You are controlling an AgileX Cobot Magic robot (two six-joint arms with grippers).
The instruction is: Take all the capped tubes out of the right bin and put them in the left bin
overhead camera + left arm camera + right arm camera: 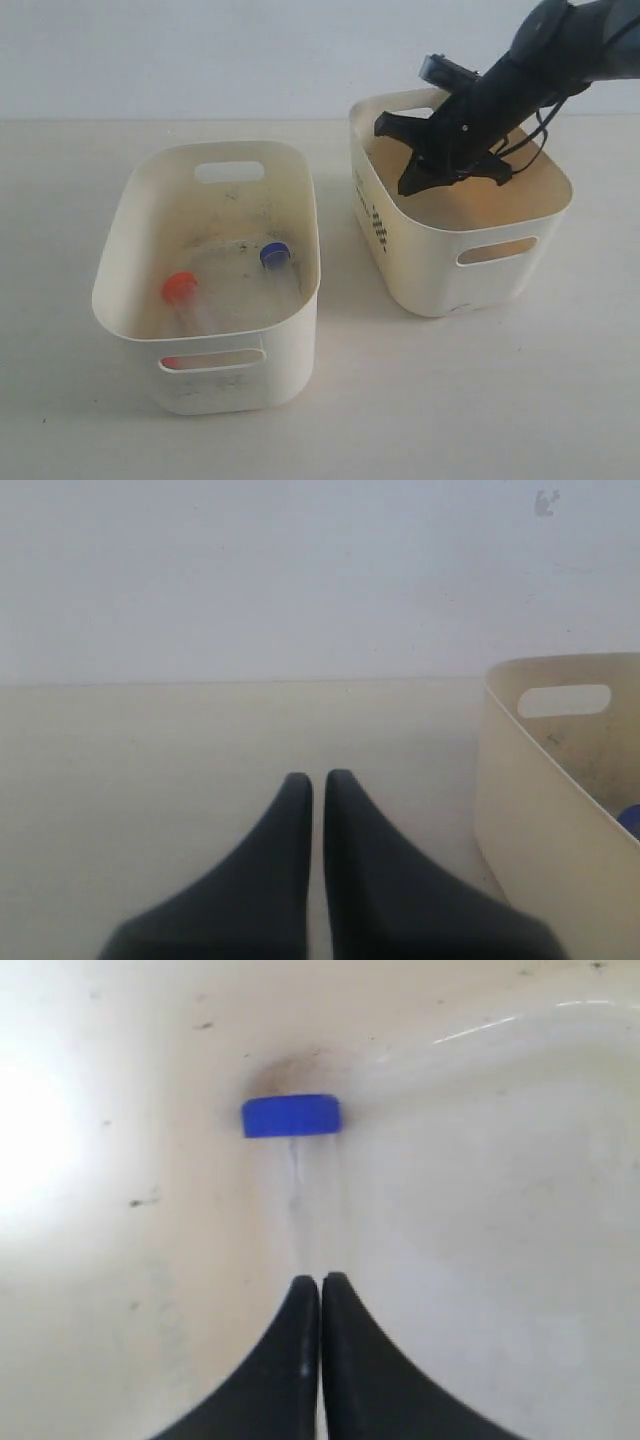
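Over the cream worktop (150, 780), close to the pale cream oval plastic bin (118, 280), the left hand (317, 776) has its black fingers pressed together and holds nothing. An orange-capped clear tube (181, 290) and a blue-capped clear tube (274, 254) lie on that bin's scuffed floor. Farther right, the right hand (320, 1280) reaches into the yellowish-cream oval plastic bin (440, 275). Its fingers are closed to a slit at the end of a third clear tube with a blue cap (291, 1117). I cannot tell whether they pinch it. The exterior view hides that tube.
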